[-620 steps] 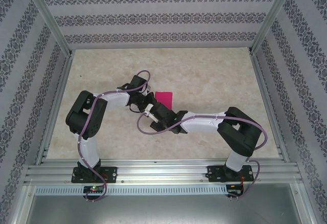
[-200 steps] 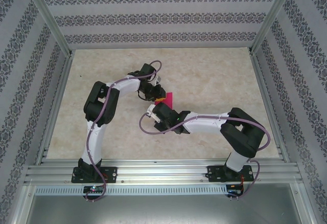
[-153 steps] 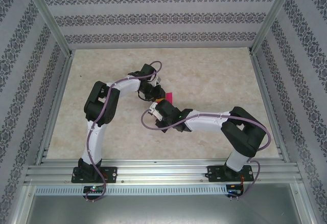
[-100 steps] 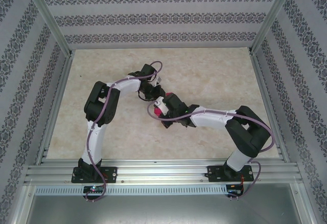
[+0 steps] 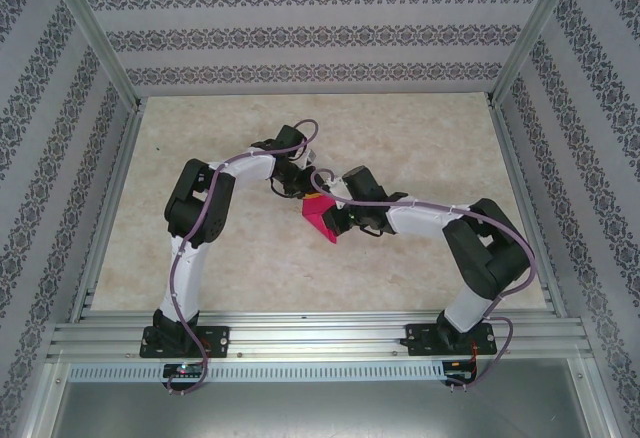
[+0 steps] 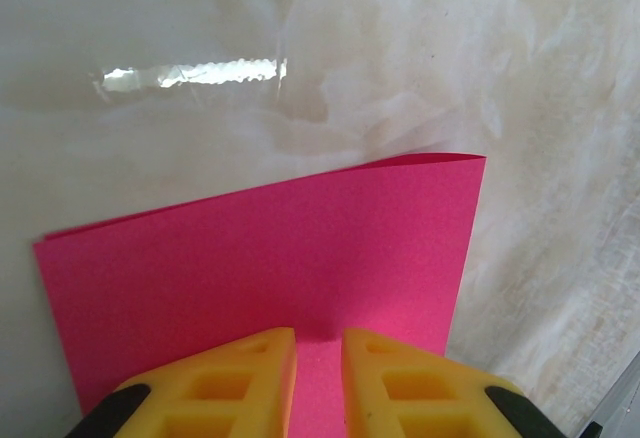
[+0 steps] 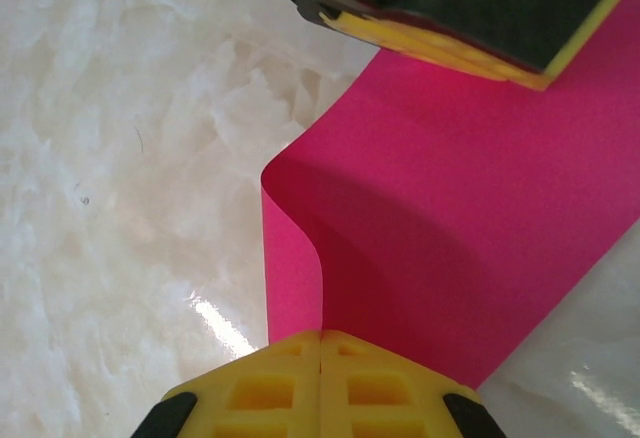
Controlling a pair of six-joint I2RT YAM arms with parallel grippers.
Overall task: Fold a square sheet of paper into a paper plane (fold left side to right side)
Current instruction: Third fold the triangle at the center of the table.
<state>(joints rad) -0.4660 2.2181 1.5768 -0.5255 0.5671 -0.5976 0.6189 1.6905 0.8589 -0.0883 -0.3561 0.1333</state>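
Swung rightward since a second ago, the right gripper (image 7: pixel 320 338) has its fingers clamped together on an edge of the square sheet of paper (image 7: pixel 450 228), curling it upward. Beyond, the left gripper (image 6: pixel 318 336), jaws narrowly apart, rests on the sheet's far part.

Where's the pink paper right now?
From above, the square sheet of paper lies near the table's middle; the left gripper rests on it, and the right gripper pinches a lifted edge.
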